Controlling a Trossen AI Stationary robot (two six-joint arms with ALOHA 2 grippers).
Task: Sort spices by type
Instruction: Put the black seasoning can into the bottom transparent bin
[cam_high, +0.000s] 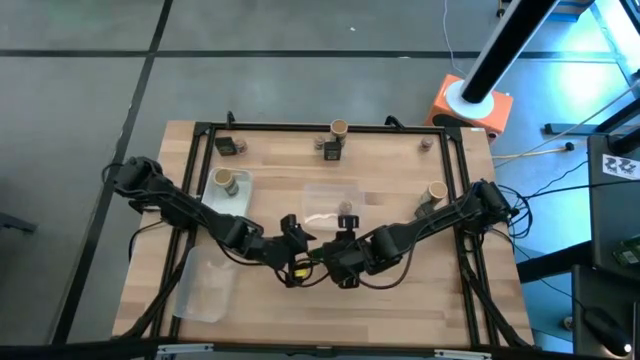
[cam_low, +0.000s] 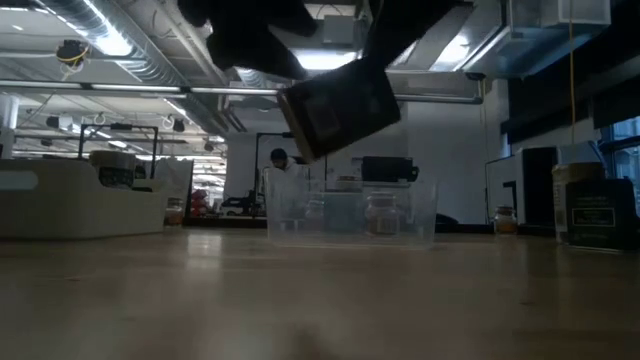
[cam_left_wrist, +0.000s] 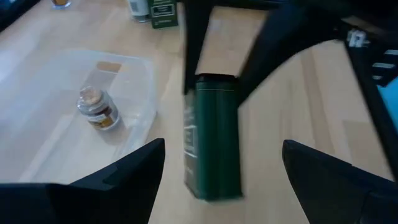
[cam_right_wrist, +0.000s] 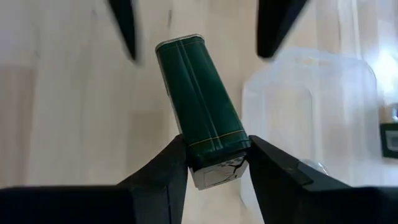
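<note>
A dark green rectangular packet (cam_right_wrist: 199, 93) hangs in the air over the table's middle; it also shows in the low view (cam_low: 340, 105), tilted. My right gripper (cam_right_wrist: 217, 146) is shut on it. My left gripper (cam_left_wrist: 224, 148) is open, its fingers standing on either side of the packet's other end (cam_left_wrist: 211, 168) without touching it. Both grippers meet near the table's centre (cam_high: 315, 250). A small squat jar (cam_high: 346, 208) stands in the middle clear tray (cam_high: 325, 190). A tan-topped jar (cam_high: 224, 180) stands in the left tray (cam_high: 240, 200). My right gripper pinches the packet between its two fingers at its capped end (cam_right_wrist: 214, 158), on the two long side faces. The fingers lie along the packet, which reaches away from them toward my left gripper. The packet is lifted clear of the table and tilted.
A third clear tray (cam_high: 205, 285) lies at the near left. Along the far edge stand a packet (cam_high: 228, 146), a tan-topped jar (cam_high: 338, 128) with a packet (cam_high: 331, 148), and a small jar (cam_high: 425, 143). Another tan-topped jar (cam_high: 436, 190) stands at the right.
</note>
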